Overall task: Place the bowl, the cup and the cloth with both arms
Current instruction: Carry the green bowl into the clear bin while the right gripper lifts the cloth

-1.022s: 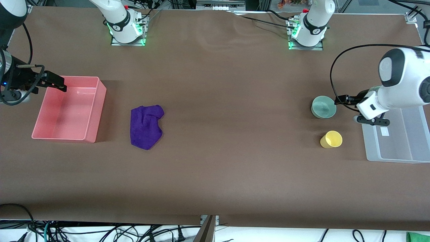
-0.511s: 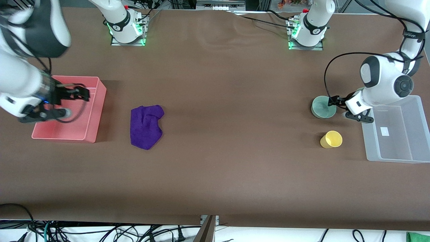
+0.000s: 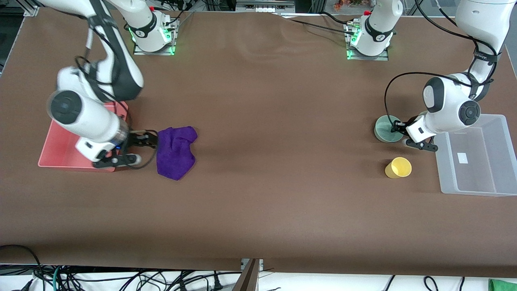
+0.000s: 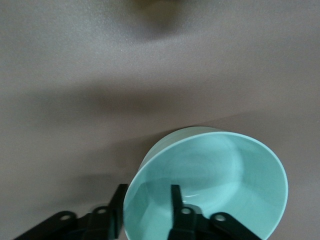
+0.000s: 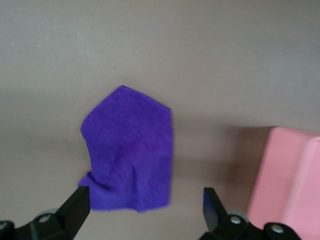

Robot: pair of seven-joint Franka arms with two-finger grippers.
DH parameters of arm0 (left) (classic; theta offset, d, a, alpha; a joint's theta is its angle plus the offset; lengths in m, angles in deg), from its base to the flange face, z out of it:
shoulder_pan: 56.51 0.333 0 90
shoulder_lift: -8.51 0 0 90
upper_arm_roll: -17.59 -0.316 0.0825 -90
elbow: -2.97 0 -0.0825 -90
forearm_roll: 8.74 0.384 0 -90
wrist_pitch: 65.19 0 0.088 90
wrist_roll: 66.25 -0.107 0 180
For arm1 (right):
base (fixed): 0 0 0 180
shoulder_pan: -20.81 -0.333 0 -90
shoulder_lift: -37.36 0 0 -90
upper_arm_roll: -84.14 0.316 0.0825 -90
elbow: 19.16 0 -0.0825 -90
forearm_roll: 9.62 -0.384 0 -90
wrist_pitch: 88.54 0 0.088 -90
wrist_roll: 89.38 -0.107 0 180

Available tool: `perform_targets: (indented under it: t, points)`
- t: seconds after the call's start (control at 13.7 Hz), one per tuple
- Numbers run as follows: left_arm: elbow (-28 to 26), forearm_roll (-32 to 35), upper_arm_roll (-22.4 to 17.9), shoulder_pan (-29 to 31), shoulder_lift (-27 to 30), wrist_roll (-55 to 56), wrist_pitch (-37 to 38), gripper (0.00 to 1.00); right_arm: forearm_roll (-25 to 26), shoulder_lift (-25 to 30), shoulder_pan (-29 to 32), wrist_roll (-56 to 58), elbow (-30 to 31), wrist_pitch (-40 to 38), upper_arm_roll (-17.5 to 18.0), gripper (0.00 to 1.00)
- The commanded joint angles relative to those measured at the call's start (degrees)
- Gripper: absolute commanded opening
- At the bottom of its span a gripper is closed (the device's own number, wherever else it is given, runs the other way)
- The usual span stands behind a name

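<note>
Standing nearest the front camera of the task's things, the yellow cup (image 3: 398, 167) sits upright and untouched on the brown table (image 3: 262, 194), just beside the clear bin (image 3: 476, 157) at the left arm's end; it can wait. A little farther from the camera, the purple cloth (image 3: 176, 151) lies crumpled beside the pink bin (image 3: 60, 151) at the right arm's end, and the right gripper (image 3: 150, 140) hovers high at the cloth's edge with its fingers (image 5: 77, 205) spread wide, gripping nothing. To do this well, it should centre over the cloth's thickest fold before dropping, then pinch deep enough to gather several layers, since soft fabric is likely to slip from a shallow bite. Farther still, the mint bowl (image 3: 387, 128) rests on the table near the clear bin, and the left gripper (image 3: 398, 128) is spread with one finger (image 4: 176, 200) inside the bowl and the other outside its wall. It should probably sink a touch lower and close squarely on the rim, because a smooth, thin wall may tip or skid if caught near its lip.
</note>
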Motion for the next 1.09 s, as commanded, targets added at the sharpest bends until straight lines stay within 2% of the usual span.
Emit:
perform_targets:
  t: [0.0, 0.15, 0.29, 0.44, 0.66, 0.73, 0.8, 0.88, 1.02]
  points:
    - [1.1, 0.2, 0.4, -0.5, 0.0, -1.0, 0.7, 0.0, -0.6, -4.0, -0.1, -3.8, 0.5, 4.3, 1.4, 1.0]
    - [3.6, 0.6, 0.4, -0.5, 0.3, -1.1, 5.6, 0.0, -0.6, -7.2, -0.6, -6.1, 0.6, 7.1, 1.5, 1.0]
    - [10.0, 0.6, 0.7, -0.5, 0.5, -1.0, 16.9, 0.0, -0.6, -9.3, -2.1, -7.1, 2.7, 11.7, 1.5, 1.0]
    - [18.6, 0.6, 0.9, -0.5, 0.8, -0.9, 28.4, 0.0, -0.4, -10.3, -2.6, -9.5, 6.1, 18.2, 1.5, 1.0]
    - [33.3, 1.4, 0.3, 0.4, -0.1, -1.0, 44.4, 0.0, -0.5, -11.6, -3.2, -9.6, 7.3, 20.3, 1.5, 1.0]
    - [38.6, 3.8, 0.0, 1.4, -1.1, -1.1, 47.0, 0.0, -0.4, -12.0, -3.4, -9.6, 7.9, 20.9, 1.5, 0.76]
    - [43.7, 5.8, 0.0, 2.7, -2.5, -1.2, 48.0, 0.0, -0.4, -12.1, -3.4, -9.6, 8.5, 21.3, 1.5, 0.2]
    - [47.5, 7.2, -0.1, 3.5, -4.2, -3.5, 48.1, 0.0, -0.5, -12.1, -3.4, -9.6, 8.5, 21.1, 1.5, 0.0]
    - [53.3, 12.2, -0.8, 6.8, -8.9, -12.0, 47.9, 0.0, -0.6, -12.2, -3.4, -9.5, 8.4, 20.9, 1.5, 0.0]
